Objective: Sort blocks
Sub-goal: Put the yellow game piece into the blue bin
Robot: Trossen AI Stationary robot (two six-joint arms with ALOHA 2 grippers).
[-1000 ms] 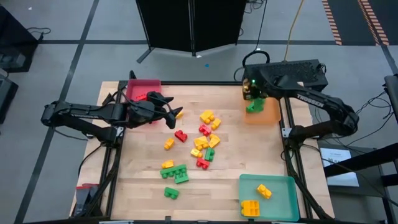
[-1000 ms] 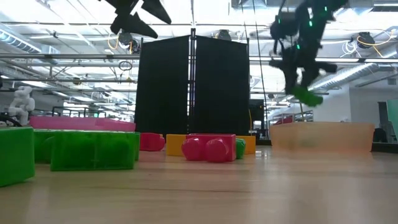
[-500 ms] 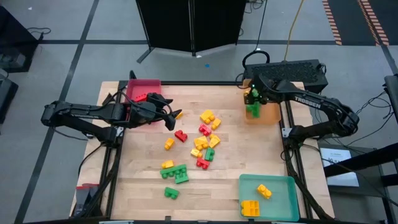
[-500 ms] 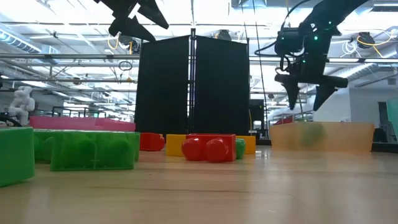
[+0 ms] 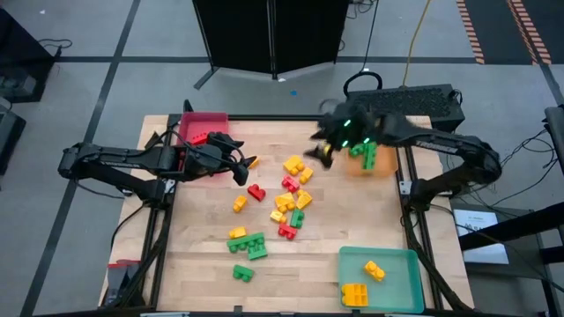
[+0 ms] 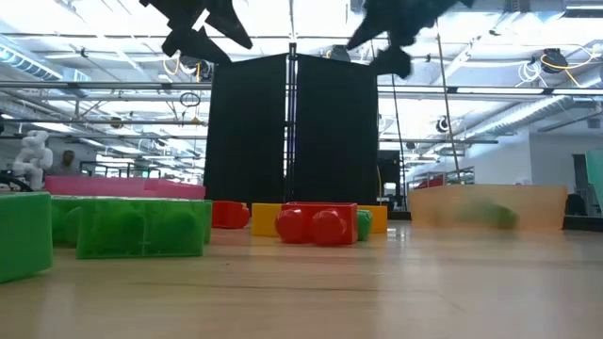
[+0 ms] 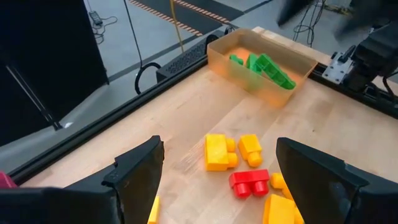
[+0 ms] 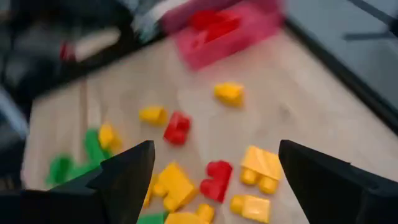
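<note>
Three trays sit on the wooden tabletop. The orange tray, at the far right corner, holds green blocks; the left wrist view shows several lying against one another inside it. The red tray, at the far left corner, holds at least one red block; the left arm hides the rest of its interior. The teal tray, at the near right corner, holds two yellow blocks, one small and one larger, lying apart. The remaining red, yellow and green blocks lie loose on the tabletop between the trays, with a cluster near the centre and a group of green ones toward the near edge. The right end effector is above the tabletop just beside the orange tray, on the side toward the centre, with its fingers spread apart and nothing between them. The left end effector is above the tabletop beside the red tray, fingers likewise apart and empty.
</note>
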